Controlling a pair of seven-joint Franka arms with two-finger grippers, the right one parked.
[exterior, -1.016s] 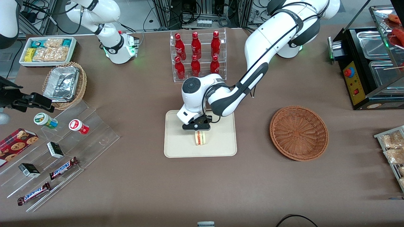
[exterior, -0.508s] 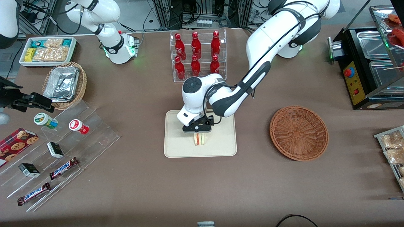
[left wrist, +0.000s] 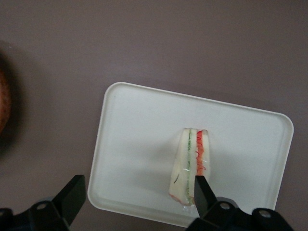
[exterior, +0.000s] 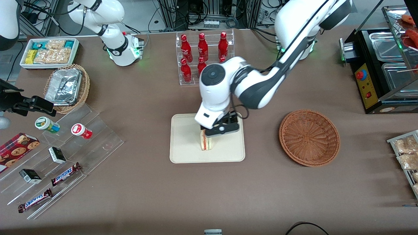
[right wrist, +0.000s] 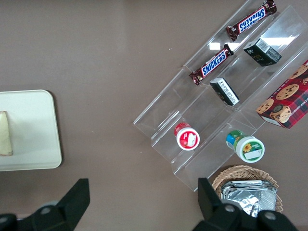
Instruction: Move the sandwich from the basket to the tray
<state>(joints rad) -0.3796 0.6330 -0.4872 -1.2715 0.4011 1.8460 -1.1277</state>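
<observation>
Left wrist view: sandwich [left wrist: 190, 168] stands on tray [left wrist: 134, 144], released; placement step judged done.
Gripper [left wrist: 137, 195] hangs above with jaws spread; next, retreat clear; basket [exterior: 309, 137] empty.

Even overhead light, soft shadow beside the basket [exterior: 309, 137], washed-out glare on the tray [left wrist: 144, 144], gripper [left wrist: 134, 202] above it, dark fingers [left wrist: 72, 195] slightly blurred

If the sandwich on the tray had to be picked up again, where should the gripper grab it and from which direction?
Come straight down from above and pinch the two flat bread faces of the sandwich, near its middle. It stands on edge on the tray, filling stripes facing up, so the bread faces are its narrow, parallel sides. The gripper hangs open above it now, one finger beside the wedge.
</observation>
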